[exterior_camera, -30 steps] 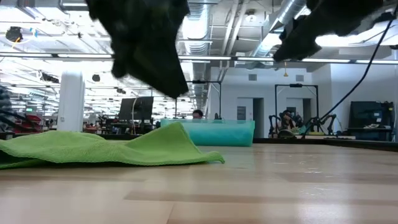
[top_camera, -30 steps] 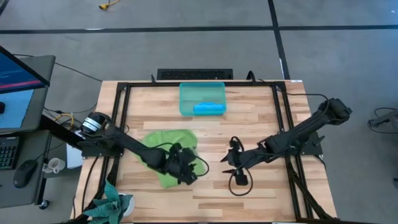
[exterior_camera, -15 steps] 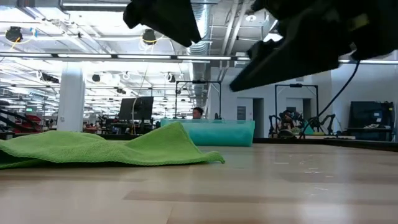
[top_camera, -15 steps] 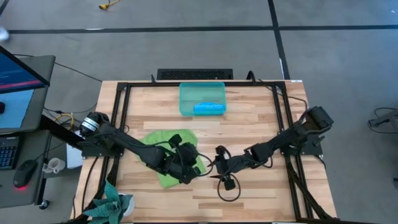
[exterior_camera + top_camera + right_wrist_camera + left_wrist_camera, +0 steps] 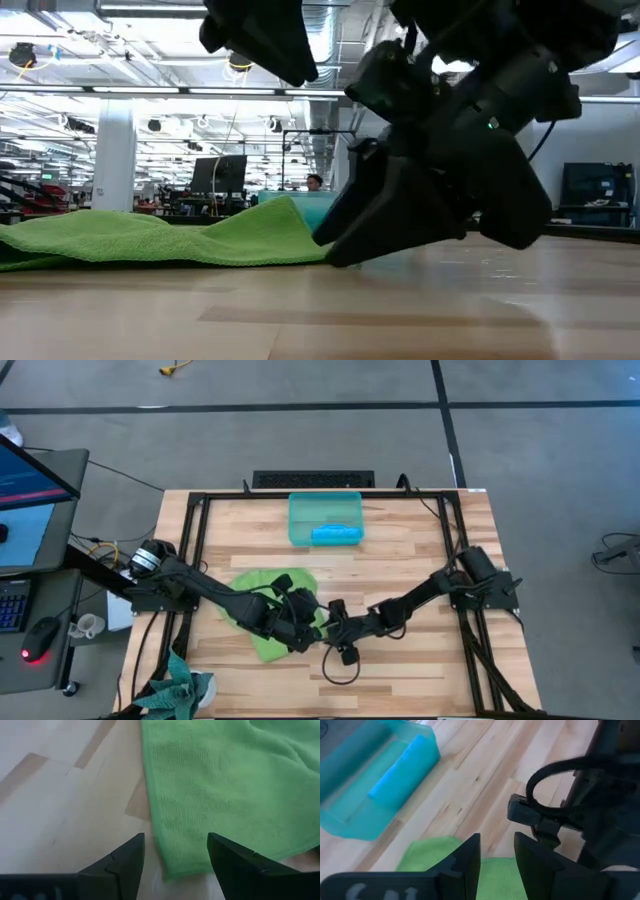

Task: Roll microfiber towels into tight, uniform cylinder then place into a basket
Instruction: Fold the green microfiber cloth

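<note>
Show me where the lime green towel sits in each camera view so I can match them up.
High view: lime green towel left of table centre, partly under the left gripper.
Low view: lying flat at left, ending at the right gripper.
Left wrist view: along the bottom edge.
Right wrist view: upper right, its edge between the open fingers.
Shared landmark: the basket, also in the left wrist view.

towel (image 5: 262, 588) front-left on table (image 5: 420, 550) | basket (image 5: 324, 506) behind, rolled towel (image 5: 336, 534) inside
</note>
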`<state>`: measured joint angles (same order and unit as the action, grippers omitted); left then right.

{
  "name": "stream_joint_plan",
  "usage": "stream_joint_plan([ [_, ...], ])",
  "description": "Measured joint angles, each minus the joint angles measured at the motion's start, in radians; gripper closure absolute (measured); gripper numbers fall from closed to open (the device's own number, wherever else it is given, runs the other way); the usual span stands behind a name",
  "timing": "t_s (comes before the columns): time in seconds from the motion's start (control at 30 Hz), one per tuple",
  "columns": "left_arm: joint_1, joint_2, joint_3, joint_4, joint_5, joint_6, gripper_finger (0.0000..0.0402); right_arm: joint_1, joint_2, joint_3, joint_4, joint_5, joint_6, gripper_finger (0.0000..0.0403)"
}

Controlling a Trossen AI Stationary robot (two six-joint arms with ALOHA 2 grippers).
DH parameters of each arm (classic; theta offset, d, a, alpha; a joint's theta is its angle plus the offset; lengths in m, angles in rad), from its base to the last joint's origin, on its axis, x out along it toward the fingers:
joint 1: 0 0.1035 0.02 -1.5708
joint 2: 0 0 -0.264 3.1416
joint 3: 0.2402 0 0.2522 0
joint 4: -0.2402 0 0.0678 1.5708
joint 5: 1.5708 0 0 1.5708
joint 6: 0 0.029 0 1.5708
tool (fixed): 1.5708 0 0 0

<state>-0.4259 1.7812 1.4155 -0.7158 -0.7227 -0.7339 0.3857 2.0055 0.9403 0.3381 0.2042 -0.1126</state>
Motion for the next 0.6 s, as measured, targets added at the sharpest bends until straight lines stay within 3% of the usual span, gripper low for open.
stream_joint_plan([
  [0.3,-0.001,0.000,0.000,0.000,0.001,-0.002,0.0290,-0.016,0.008,0.019,-0.048,0.014,0.045,0.0177],
  [0.6,0.000,0.000,0.000,-0.001,0.001,-0.003,0.0290,-0.049,0.007,0.018,-0.089,-0.009,0.104,0.0307],
])
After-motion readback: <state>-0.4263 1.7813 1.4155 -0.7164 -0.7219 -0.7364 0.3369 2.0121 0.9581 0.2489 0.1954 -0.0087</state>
